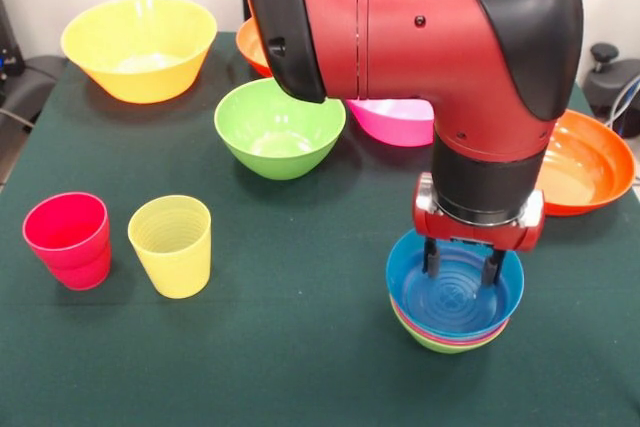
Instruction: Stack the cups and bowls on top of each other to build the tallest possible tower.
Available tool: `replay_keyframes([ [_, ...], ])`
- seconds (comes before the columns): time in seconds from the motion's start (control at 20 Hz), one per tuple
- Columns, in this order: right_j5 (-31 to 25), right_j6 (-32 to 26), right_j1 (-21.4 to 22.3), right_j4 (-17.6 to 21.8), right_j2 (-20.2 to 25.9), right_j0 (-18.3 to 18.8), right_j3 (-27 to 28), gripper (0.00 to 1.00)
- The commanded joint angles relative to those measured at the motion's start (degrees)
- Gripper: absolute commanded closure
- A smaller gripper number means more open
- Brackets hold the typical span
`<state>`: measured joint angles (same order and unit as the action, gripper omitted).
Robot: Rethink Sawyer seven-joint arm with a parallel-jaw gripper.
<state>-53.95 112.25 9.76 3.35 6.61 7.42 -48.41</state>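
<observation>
The tower [452,332] stands at the front right: a blue bowl [460,299] on top, a pink-red rim band under it and a light-green bowl [440,342] lowest. My gripper [462,269] hangs straight down over the blue bowl, fingers [431,257] apart inside it and gripping nothing. The red cup [68,239] and the yellow cup [172,245] stand upright side by side at the front left. A green bowl [280,127] sits mid-table. A pink bowl [395,119] is partly hidden behind my arm.
A large yellow-orange bowl [138,47] sits at the far left. An orange bowl [590,162] lies at the right edge. Another orange bowl [252,47] peeks out behind my arm. The table [300,347] has a dark green cloth.
</observation>
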Motion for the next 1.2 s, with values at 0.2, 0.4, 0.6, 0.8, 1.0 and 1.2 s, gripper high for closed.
replay_keyframes([
  [0.2, -10.94, -12.2, 2.48, 3.0, 4.31, 0.42, 0.37, 0.0],
  [0.4, -11.71, -12.04, 3.24, 2.27, 5.29, 0.85, 0.71, 0.0],
  [0.6, -13.54, -12.27, 2.71, 1.34, 7.0, 1.37, 4.04, 0.0],
  [0.8, -19.3, -14.19, 3.15, 2.38, 6.94, 1.84, 8.09, 0.0],
  [1.0, -20.23, -16.84, 5.0, 3.19, 6.3, 3.37, 6.62, 0.0],
  [1.2, -20.45, -18.48, 6.33, 3.98, 5.91, 4.55, 5.65, 0.0],
])
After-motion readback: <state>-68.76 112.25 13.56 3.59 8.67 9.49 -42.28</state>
